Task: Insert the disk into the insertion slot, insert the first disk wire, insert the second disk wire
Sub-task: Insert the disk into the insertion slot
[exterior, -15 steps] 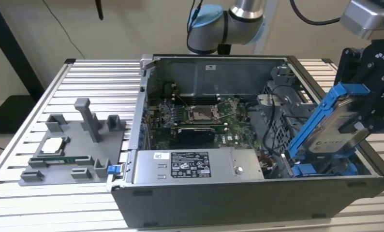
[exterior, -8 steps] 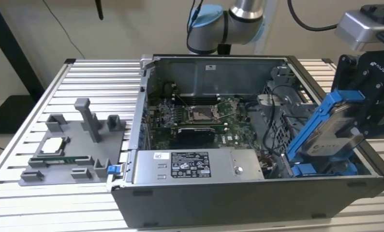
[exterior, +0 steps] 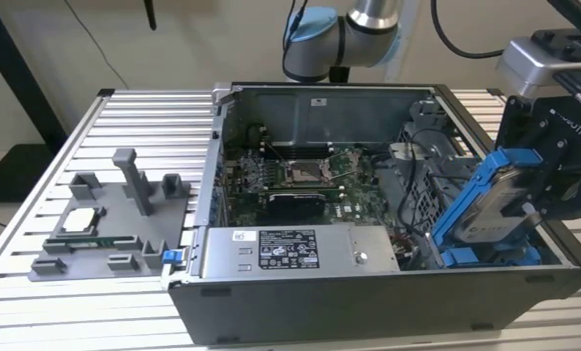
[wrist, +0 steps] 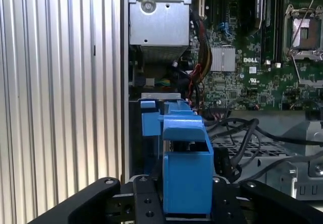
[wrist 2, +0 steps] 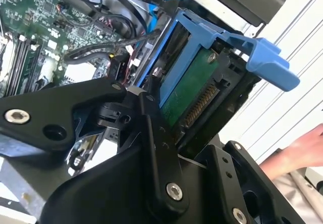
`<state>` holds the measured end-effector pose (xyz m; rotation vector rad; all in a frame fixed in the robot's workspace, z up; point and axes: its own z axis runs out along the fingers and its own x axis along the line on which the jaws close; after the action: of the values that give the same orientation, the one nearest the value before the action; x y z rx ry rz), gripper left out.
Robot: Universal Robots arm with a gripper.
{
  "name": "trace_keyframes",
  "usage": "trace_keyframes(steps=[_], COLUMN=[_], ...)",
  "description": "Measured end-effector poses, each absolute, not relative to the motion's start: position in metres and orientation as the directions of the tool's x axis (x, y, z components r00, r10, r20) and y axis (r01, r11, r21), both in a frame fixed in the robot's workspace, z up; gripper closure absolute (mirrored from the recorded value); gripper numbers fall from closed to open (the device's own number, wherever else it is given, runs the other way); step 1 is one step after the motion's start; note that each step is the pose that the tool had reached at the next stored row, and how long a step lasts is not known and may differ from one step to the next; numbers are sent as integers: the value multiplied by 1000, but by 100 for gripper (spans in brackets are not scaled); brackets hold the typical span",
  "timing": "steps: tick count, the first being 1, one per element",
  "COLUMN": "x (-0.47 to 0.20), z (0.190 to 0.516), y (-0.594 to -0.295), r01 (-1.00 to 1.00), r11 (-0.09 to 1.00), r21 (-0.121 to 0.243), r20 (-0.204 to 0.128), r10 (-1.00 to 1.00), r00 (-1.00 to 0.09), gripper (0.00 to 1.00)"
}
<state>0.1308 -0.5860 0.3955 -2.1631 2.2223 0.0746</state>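
Note:
The disk [exterior: 494,208], a silver drive in a bright blue carrier [wrist 2: 229,40], hangs tilted, with its lower end inside the open computer case at the exterior view's right. My gripper [exterior: 530,197] is shut on it, the black fingers [wrist 2: 151,133] clamping its sides. The drive's green underside [wrist 2: 194,90] and connector face the second wrist camera. The disk's lower end sits by the blue tabs [exterior: 486,256] of the insertion slot [wrist: 151,138] in the grey drive cage. Black cables [wrist: 242,133] lie beside the cage; I cannot tell which are the disk wires.
The grey power-supply box [exterior: 301,252] fills the case's near side, and the motherboard [exterior: 301,175] lies behind it. On the slatted table [exterior: 36,292], a grey fixture [exterior: 115,219] with small parts stands at the exterior view's left. A hand [wrist 2: 298,156] rests beyond the case.

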Motion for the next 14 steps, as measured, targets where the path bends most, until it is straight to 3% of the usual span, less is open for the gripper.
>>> trace_keyframes(steps=[14], x=[130], z=[374], y=[-585], r01=[-1000], r11=[30], r21=[7], r20=[-65], r10=[-997], r00=[-31], gripper=[100])
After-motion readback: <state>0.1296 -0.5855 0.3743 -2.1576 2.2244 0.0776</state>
